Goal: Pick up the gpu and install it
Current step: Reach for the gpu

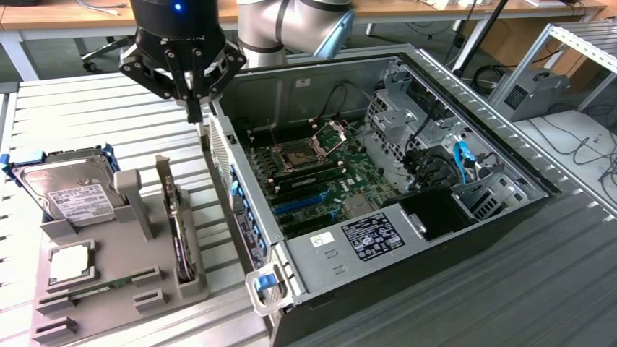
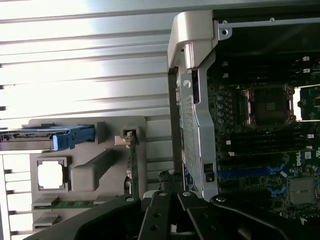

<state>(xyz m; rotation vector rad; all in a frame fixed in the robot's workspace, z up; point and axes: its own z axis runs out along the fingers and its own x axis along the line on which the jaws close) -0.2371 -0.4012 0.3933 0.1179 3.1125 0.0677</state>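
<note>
The jaws are seen clenched, with nothing grasped between them. They are held over the slatted bench [image 1: 77, 116], just beside the rear corner of one open computer case [image 1: 289, 94]. One gpu [image 1: 178, 224] is found well apart from the jaws, stood on its long edge in a slot of one grey holder [image 1: 111, 311] and touched by nothing but that holder. Three other parts are counted in the holder, all farther from the jaws than the near end of the gpu: one hard drive [image 1: 72, 188] with blue side rails, one square processor chip [image 1: 69, 264], and one small green memory stick [image 1: 92, 290]. One motherboard [image 1: 337, 173] is laid bare inside the case.
</note>
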